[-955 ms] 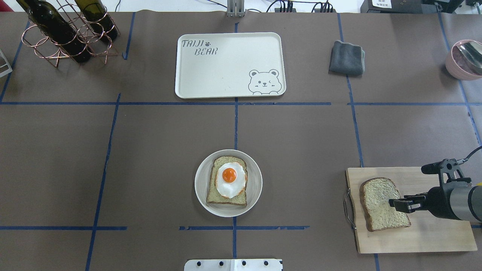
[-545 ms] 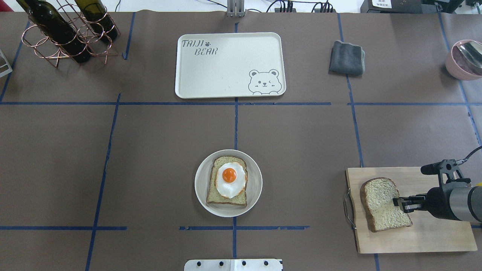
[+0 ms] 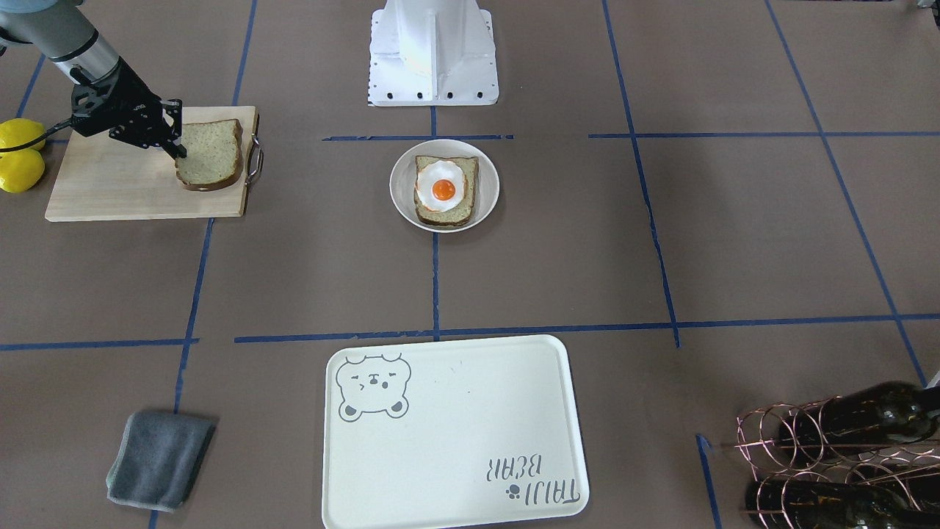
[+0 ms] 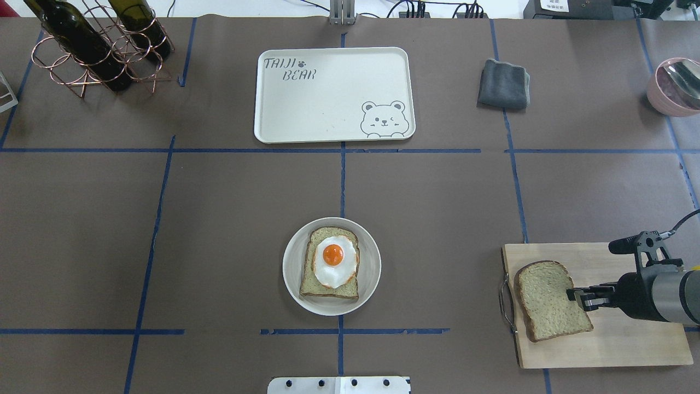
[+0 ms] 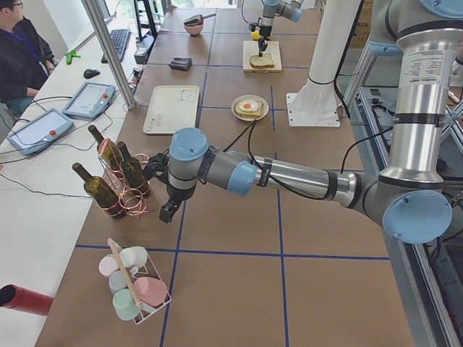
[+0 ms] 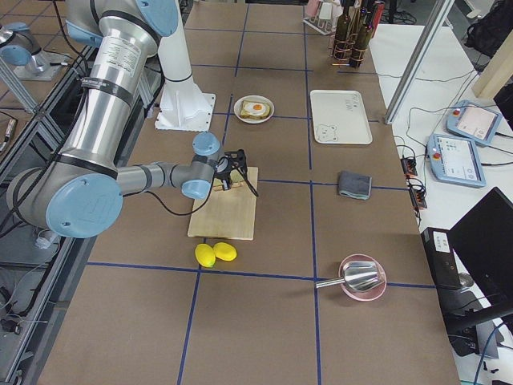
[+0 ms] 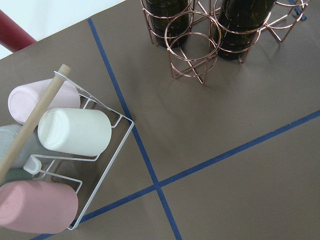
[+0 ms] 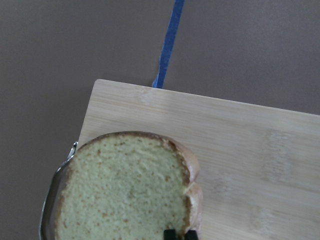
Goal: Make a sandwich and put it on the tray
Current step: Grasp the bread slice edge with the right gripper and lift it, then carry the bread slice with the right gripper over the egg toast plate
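One bread slice (image 4: 328, 290) lies in the round white dish (image 4: 290, 266) with the fried egg (image 4: 334, 260) on top. The second slice (image 4: 549, 306) is over the wooden cutting board (image 4: 629, 339) at the front right. My right gripper (image 4: 577, 297) is shut on its right edge; it also shows in the front-facing view (image 3: 178, 151). The right wrist view shows the slice (image 8: 125, 190) over the board (image 8: 250, 150). The cream tray (image 4: 333, 96) lies at the far centre with nothing on it. My left gripper (image 5: 168, 211) hangs beside the wine rack; it is open.
A copper rack with wine bottles (image 4: 98, 46) stands at the far left. A wire rack of cups (image 7: 55, 165) is beside it. A grey cloth (image 4: 503, 83) lies right of the tray. A pink bowl (image 4: 675, 85) and two lemons (image 3: 20, 158) sit at the right.
The right gripper's fingers have closed on the slice's right edge. The slice has shifted slightly left on the board and looks raised.
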`<action>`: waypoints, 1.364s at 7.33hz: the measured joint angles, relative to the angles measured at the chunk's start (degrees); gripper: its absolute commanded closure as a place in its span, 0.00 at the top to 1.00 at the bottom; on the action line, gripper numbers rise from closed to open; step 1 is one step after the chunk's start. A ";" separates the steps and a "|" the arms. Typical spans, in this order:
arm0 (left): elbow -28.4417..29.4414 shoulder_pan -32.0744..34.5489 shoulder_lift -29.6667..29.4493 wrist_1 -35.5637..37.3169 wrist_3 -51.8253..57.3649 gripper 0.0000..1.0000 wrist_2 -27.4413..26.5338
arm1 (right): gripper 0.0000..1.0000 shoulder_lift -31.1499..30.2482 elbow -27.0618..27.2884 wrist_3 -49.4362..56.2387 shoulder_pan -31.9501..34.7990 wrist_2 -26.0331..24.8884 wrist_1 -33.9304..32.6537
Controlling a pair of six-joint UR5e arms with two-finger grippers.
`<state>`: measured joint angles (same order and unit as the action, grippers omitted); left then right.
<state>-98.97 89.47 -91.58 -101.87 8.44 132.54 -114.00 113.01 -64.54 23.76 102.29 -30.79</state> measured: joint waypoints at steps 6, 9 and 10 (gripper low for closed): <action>0.16 0.00 0.07 0.00 0.00 1.00 0.00 | 0.00 0.23 2.65 0.08 5.22 10.44 0.66; -0.10 0.00 0.01 0.06 -0.08 1.00 0.00 | 0.00 2.53 4.91 -0.54 12.42 21.02 0.65; -0.22 0.00 0.00 0.08 -0.10 1.00 0.02 | 0.00 5.16 5.04 -2.29 13.29 22.50 0.41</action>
<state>-99.19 89.47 -91.58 -101.79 8.33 132.56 -108.83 118.04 -66.83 37.05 124.79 -30.37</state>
